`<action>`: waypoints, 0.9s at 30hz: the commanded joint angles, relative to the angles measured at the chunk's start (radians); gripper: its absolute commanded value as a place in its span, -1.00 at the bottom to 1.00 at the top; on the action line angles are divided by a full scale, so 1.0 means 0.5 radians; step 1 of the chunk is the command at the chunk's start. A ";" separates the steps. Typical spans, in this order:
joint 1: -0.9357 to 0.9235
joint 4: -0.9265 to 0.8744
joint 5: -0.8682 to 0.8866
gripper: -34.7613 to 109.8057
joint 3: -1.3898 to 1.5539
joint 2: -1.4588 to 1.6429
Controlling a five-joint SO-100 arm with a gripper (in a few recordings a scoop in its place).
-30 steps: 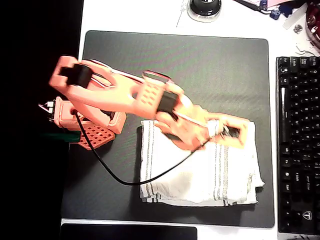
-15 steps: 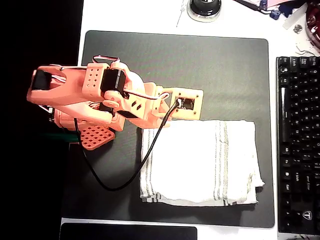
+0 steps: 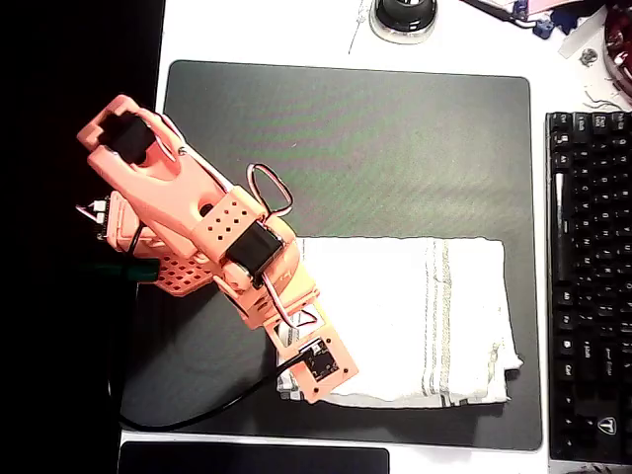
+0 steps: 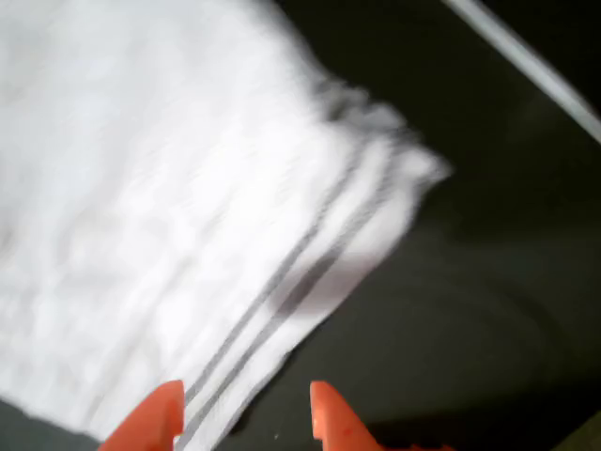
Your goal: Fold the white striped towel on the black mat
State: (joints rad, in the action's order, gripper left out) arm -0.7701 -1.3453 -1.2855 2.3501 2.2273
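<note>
One fold looks already made: the white striped towel [image 3: 415,321] lies as a flat, doubled rectangle on the lower right part of the black mat [image 3: 395,138], its right edge close to the mat's right border and a small flap sticking out at the lower right. You have the orange arm [image 3: 188,217] reaching down from its base at the mat's left edge, so the wrist sits over the towel's lower left corner in the overhead view.

The wrist view explains the aim: the jaws [image 4: 246,413] are spread apart with nothing between them, and one striped corner of the towel [image 4: 188,235] lies just ahead of the tips, blurred. That corner is free and a little raised off the mat, which makes it an easy place to pinch for a second fold.

I judge your next move is to lower onto that corner, straddling the cloth's edge. The keyboard [image 3: 588,286] on the counter to the right stays well clear.
</note>
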 commanded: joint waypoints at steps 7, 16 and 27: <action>-0.101 0.595 0.012 -0.23 0.347 -0.476; -0.003 1.104 0.049 -0.49 0.515 -0.795; 0.025 0.279 0.018 -0.52 -0.028 -0.362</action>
State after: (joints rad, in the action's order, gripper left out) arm -0.7440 -1.1121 -1.2563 2.3961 1.9390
